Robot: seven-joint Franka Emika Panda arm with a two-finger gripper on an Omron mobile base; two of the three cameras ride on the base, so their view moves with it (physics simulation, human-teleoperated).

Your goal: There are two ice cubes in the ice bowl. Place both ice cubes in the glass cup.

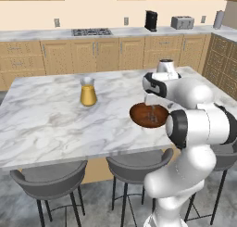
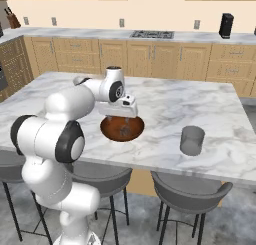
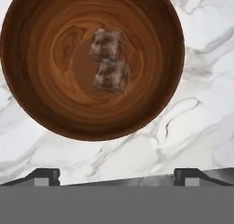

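Note:
The ice bowl [image 3: 32, 67] is a round reddish-brown wooden bowl near the front edge of the marble island. Two pale translucent ice cubes lie touching at its bottom, one [image 3: 106, 45] just beyond the other [image 3: 112, 75]. My gripper [image 3: 116, 176] hangs open a little above the bowl [image 1: 137, 115], pointing down, with nothing between its fingertips [image 3: 45, 175]. In the right base view the gripper [image 2: 125, 122] sits over the bowl [image 2: 108, 132], and the glass cup [image 2: 192, 140], a greyish tumbler, stands upright to the bowl's right near the island's front edge.
A clear-topped vessel of orange liquid [image 1: 88, 92] stands on the island [image 1: 46, 124] left of the bowl. Grey stools [image 1: 48, 177] are tucked under the front edge. Back counters carry a stove [image 1: 91, 32], a toaster [image 1: 182, 22] and a dark appliance [image 1: 151, 20].

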